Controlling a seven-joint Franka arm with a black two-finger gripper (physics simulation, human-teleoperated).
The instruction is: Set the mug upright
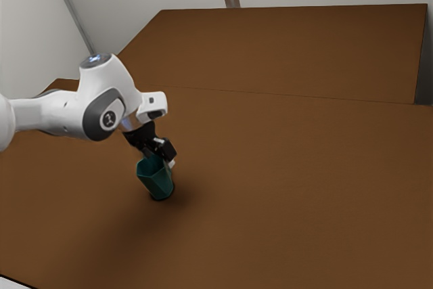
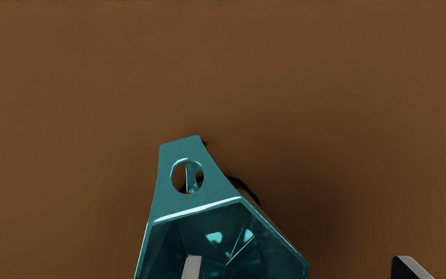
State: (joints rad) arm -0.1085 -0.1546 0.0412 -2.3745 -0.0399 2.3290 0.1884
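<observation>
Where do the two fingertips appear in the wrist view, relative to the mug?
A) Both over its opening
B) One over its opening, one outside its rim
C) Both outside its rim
B: one fingertip shows against the mug's opening, the other against the brown table.

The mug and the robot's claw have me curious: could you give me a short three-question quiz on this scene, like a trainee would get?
1. True or false: the table is bright white.
2. Which part of the mug has a round hole through it?
a) its base
b) its handle
c) its lid
3. Fill in the blank: in the wrist view, the claw's two fingers stand ____, one of them across the mug's opening.

Key: 1 false; 2 b; 3 apart.
</observation>
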